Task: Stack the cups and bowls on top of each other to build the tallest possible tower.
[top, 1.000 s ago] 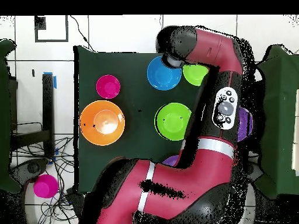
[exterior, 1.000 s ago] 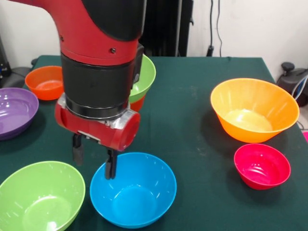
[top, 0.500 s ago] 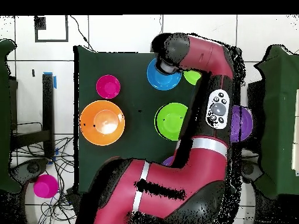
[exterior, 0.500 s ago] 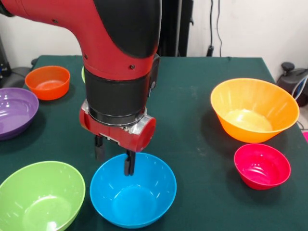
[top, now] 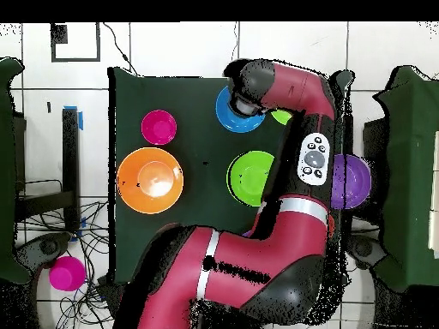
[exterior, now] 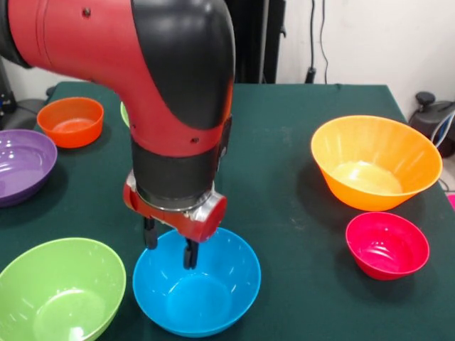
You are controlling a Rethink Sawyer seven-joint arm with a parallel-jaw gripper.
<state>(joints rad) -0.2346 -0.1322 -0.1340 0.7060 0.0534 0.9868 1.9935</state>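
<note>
A blue bowl (exterior: 206, 291) sits near the front edge, and the overhead view shows it (top: 228, 118) partly under the arm's wrist. My gripper (exterior: 170, 245) is open and low over the bowl's far-left rim. Both fingers are still above the bowl, with no wall between them. A lime-green bowl (exterior: 57, 291) lies just left of the blue one. Another lime-green bowl (top: 253, 176) stands mid-table; the front view shows only a sliver of its rim (exterior: 124, 112) behind the arm. No cup or tower shows.
A purple bowl (exterior: 21, 163) and a small orange-red bowl (exterior: 70, 121) are at the left. A large orange bowl (exterior: 375, 162) and a small pink-red bowl (exterior: 387, 245) are at the right. The arm covers the table's middle.
The arm swung from over the lime-green front bowl's side toward the blue bowl and came down. The fingers are now above the blue bowl's rim.
</note>
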